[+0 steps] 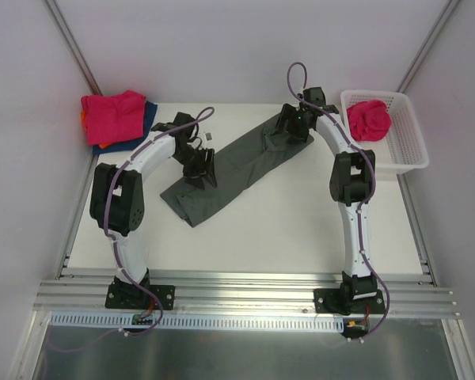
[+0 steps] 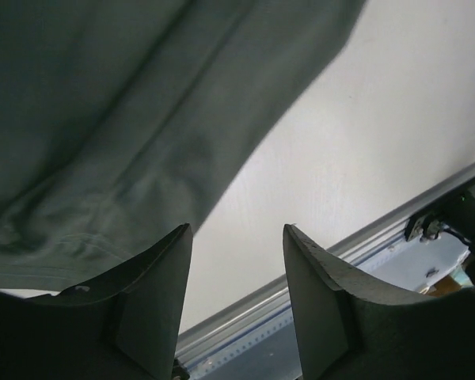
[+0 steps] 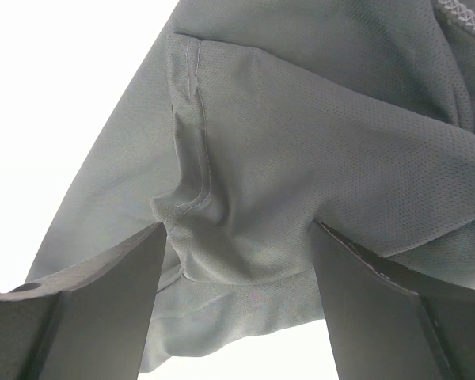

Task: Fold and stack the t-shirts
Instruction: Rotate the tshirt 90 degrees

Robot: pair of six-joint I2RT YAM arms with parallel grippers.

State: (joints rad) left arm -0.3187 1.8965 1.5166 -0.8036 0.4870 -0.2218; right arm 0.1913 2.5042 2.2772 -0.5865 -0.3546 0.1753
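Grey shirt lies in the middle of the table, folded to a long strip running from 7 to 1 o'clock. It looks like soft, light mesh, and limp: it'll likely sag and slide unless taken by a hem or seam, both ends together. Right gripper is at the 1 o'clock end, jaws spread wide astride a stitched seam, not pinching. Left gripper is toward 7 o'clock, jaws apart with nothing between them, hem just beside. Basket at 2 o'clock holds one crumpled pink shirt. Stack at 10 o'clock: pink over blue and orange.
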